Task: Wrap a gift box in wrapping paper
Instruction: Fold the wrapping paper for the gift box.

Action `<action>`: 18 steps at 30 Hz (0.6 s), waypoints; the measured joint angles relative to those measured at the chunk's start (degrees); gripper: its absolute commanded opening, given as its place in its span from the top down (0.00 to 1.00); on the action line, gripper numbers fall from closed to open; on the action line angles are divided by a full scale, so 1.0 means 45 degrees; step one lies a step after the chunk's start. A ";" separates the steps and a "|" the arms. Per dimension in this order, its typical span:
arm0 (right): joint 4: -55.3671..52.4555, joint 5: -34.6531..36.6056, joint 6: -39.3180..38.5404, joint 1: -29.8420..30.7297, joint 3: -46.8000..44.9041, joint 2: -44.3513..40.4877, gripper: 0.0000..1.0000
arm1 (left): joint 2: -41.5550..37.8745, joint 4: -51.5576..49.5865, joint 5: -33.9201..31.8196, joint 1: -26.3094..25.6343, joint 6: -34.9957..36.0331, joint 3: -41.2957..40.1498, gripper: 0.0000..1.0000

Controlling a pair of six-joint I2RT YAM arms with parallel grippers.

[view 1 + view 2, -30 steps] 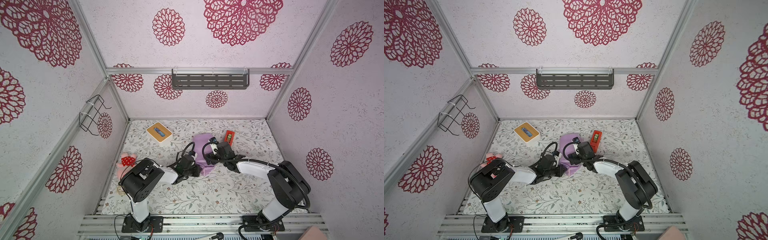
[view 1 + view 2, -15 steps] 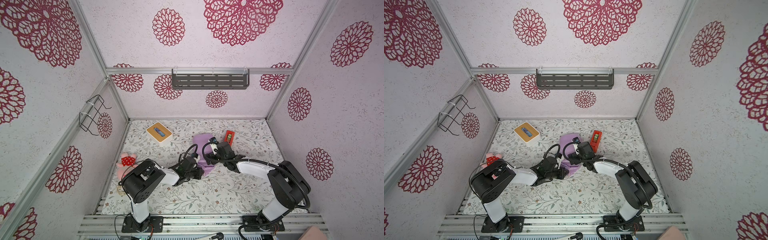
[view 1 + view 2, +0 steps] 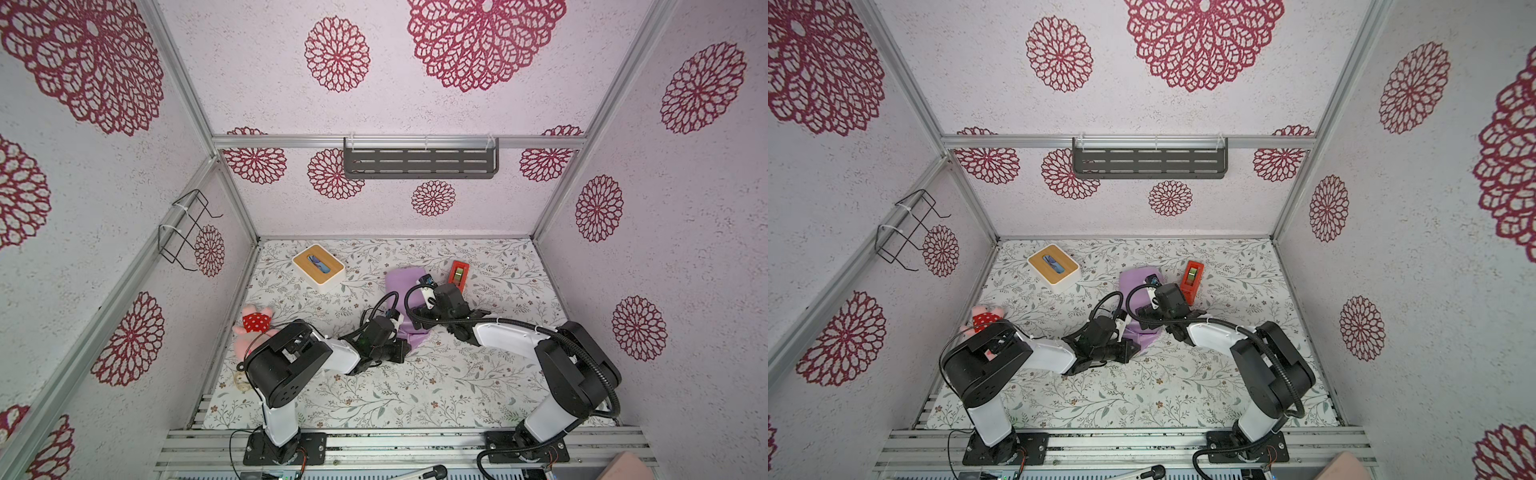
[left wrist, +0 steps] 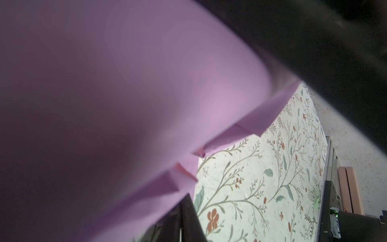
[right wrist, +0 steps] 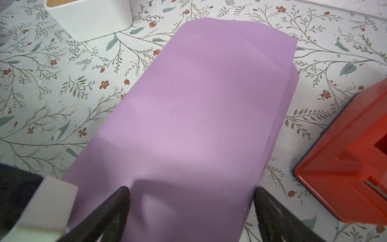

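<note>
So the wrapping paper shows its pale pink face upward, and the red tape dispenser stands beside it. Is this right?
Not quite. The wrapping paper shows its lilac-purple face upward, as the right wrist view makes plain. The red tape dispenser does stand beside it.

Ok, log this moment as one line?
stage: folding | wrapping paper: lilac, covers box | left gripper: shut at near end | right gripper: wide, straddling parcel

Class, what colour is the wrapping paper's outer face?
Lilac-purple; the wrapping paper shows best in the right wrist view.
</note>
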 measured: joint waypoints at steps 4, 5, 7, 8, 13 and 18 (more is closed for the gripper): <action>0.0000 0.0000 0.0000 0.0000 0.0000 0.0000 0.07 | -0.0015 -0.0019 0.0068 0.0117 0.0073 0.0005 0.92; 0.0000 0.0000 0.0000 0.0000 0.0000 0.0000 0.07 | -0.0024 -0.0019 0.0107 0.0175 0.0083 0.0005 0.91; 0.0000 0.0000 0.0000 0.0000 0.0000 0.0000 0.07 | -0.0053 -0.0019 0.0262 0.0311 0.0092 0.0005 0.91; 0.0000 0.0000 0.0000 0.0000 0.0000 0.0000 0.07 | -0.0083 -0.0024 0.0330 0.0403 0.0063 0.0010 0.91; 0.0000 0.0000 0.0000 0.0000 0.0000 0.0000 0.07 | -0.0092 -0.0092 0.0408 0.0976 -0.0121 0.0063 0.89; 0.0000 0.0000 0.0005 0.0000 0.0000 0.0000 0.07 | -0.0092 -0.0092 0.0359 0.1287 -0.0359 0.0063 0.89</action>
